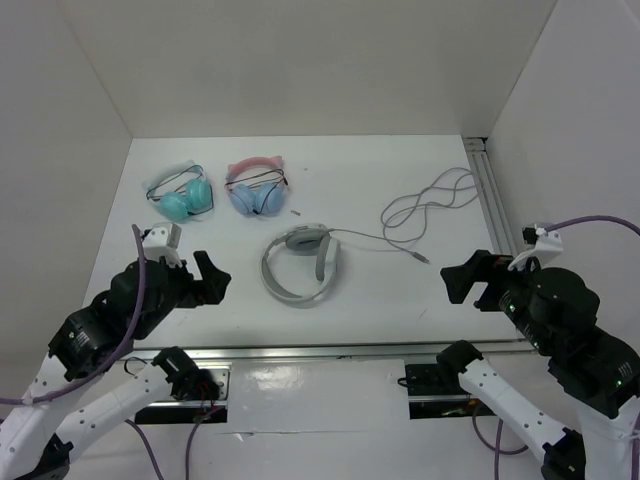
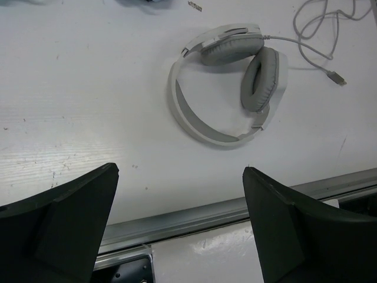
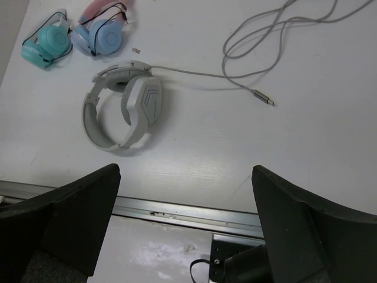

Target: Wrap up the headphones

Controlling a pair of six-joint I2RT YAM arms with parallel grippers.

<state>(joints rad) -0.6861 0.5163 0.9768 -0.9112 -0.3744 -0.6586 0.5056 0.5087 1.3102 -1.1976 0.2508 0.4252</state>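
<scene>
While both arms hover at the near edge, you have the left pincer (image 2: 179, 170) and right pincer (image 3: 185, 169) spread wide, holding nothing. Headphones (image 1: 300, 240) lie flat mid-worktop (image 1: 400, 300), between the two pincers, touching neither. Cable (image 3: 200, 73) trails loose in loops toward the far right.

no readable text, labels, brand marks or numbers anywhere, only a chevron pattern on the headphones (image 3: 123, 109) earcup

The headphones (image 2: 259, 79) show smooth matt white plastic with grey cushions (soft, leather-like), on a matt, scuffed white table (image 2: 88, 88) edged by a brushed metal rail (image 2: 206, 215).
</scene>
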